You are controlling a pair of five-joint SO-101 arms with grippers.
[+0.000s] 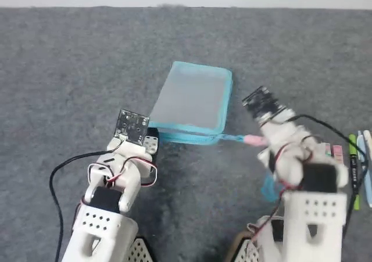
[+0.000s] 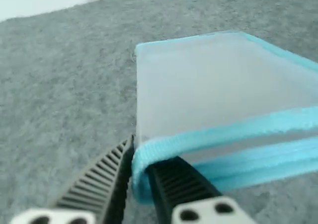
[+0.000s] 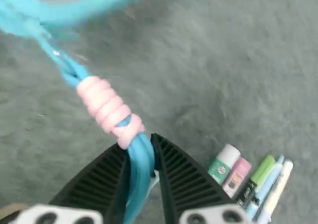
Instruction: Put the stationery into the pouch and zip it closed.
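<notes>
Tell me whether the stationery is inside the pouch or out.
Out. The stationery lies in a row on the table, well apart from the pouch.

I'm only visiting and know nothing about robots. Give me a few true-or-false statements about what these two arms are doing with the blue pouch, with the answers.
1. The left end effector is clamped on a corner of the pouch. True.
2. The right end effector is open and holds nothing. False: it is shut on the zipper pull, a blue strap with a pink wrap.
3. The pens are inside the pouch. False: they lie on the grey table beside the right arm.
4. The pouch has blue trim. True.
</notes>
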